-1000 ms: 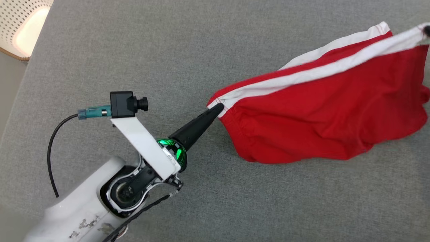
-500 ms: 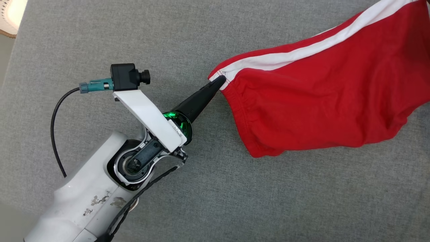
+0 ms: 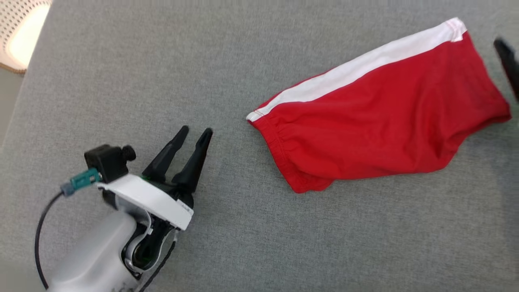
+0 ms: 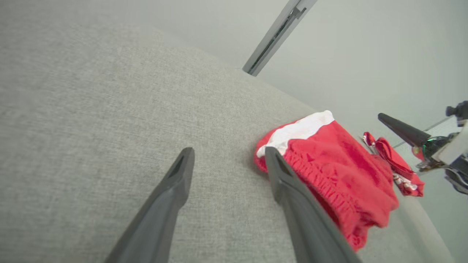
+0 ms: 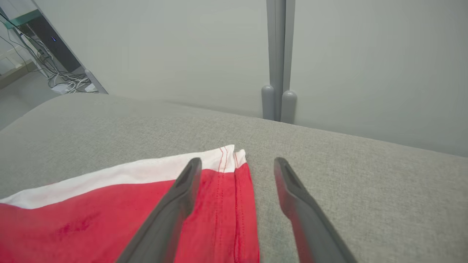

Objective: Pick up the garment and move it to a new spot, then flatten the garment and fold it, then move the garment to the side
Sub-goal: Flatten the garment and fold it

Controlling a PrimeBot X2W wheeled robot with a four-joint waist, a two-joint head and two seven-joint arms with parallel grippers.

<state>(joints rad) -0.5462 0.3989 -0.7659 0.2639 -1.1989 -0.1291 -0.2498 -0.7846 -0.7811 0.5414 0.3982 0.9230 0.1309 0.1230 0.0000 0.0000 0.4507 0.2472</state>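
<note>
Beyond the far left corner of the grey cushion [image 3: 259, 243] stands one perforated basket [image 3: 20, 32], no part of my job. Over the cushion's near left part, my left gripper [image 3: 196, 130] has just let go. A second ago it was pinched on the waistband corner of the red shorts [image 3: 385, 117]; now its two fingers stand spread and empty, drawn back well apart from that corner. The shorts, which hung stretched between my two hands, now lie dropped on the right half of the cushion, with the waistband [image 3: 284, 150] toward the middle, the white side stripe [image 3: 365, 69] along their far edge and the leg hem toward the cushion's right edge. My right gripper [image 5: 237, 162] has released too: its fingers are parted over the hem corner [image 5: 234, 157], one above red cloth, one above bare cushion, holding nothing. I judge the carry to a new spot done and flattening next, since the cloth is bunched near the waistband and along the near edge. My count: one basket, one cushion, one pair of shorts, two grippers. A red scrap [image 4: 393, 164] past the shorts in my left wrist view may be their far end; I cannot tell.
</note>
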